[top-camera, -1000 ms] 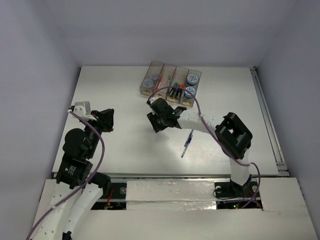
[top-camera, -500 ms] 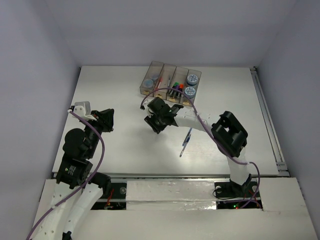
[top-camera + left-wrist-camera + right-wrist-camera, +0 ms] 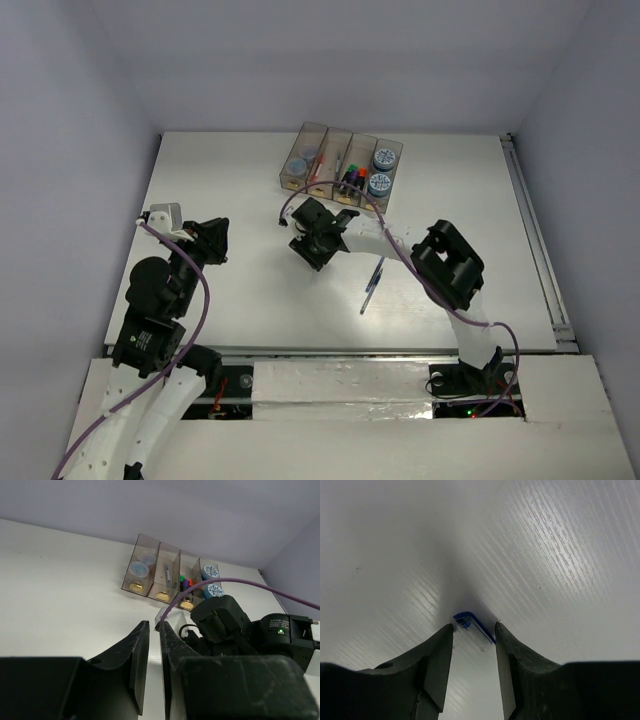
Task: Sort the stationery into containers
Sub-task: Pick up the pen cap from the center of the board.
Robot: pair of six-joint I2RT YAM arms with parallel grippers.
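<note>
The four joined smoky-brown containers (image 3: 312, 130) stand at the table's far middle and also show in the left wrist view (image 3: 148, 542). They hold blue-grey rolls (image 3: 383, 158), highlighters (image 3: 352, 178) and thin pens (image 3: 328, 165). A blue pen (image 3: 371, 286) lies loose on the table. My right gripper (image 3: 318, 245) is down at the table left of that pen. In the right wrist view it (image 3: 473, 625) is open, with a small clear pen cap with a blue clip (image 3: 476, 635) lying between its fingers. My left gripper (image 3: 213, 240) hangs at the left, part open and empty (image 3: 153, 624).
The right arm's elbow (image 3: 448, 265) is raised over the table's right half, with a purple cable (image 3: 385, 225) looping along it. A metal rail (image 3: 535, 240) runs down the table's right edge. Grey walls close in the table.
My right gripper has turned and come down a little towards the table, and its elbow has shifted a little to the left. The blue pen and the left arm have not moved.
</note>
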